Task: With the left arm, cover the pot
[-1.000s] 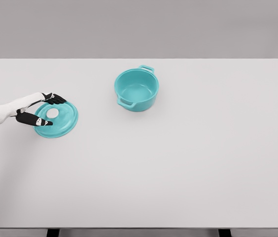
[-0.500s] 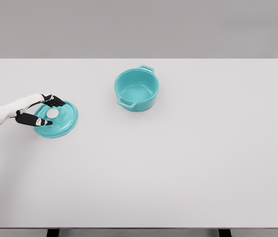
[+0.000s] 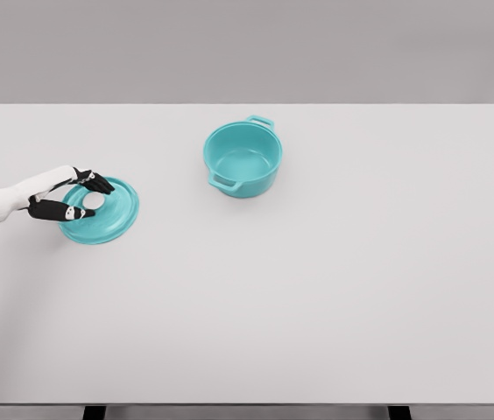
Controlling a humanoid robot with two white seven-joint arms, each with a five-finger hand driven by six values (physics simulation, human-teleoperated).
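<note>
A teal lid [image 3: 105, 213] with a white knob [image 3: 93, 201] lies flat on the white table [image 3: 317, 289] at the left. My left hand [image 3: 85, 196] reaches in from the left edge, its dark fingers [image 3: 100, 184] and thumb on either side of the knob with gaps showing around it. The teal pot [image 3: 243, 158], uncovered and with two side handles, stands upright further right and toward the back. The right arm does not show.
The left hand has drawn in slightly, fingers and thumb narrowing toward the knob. The lid and the pot have stayed where they were.
</note>
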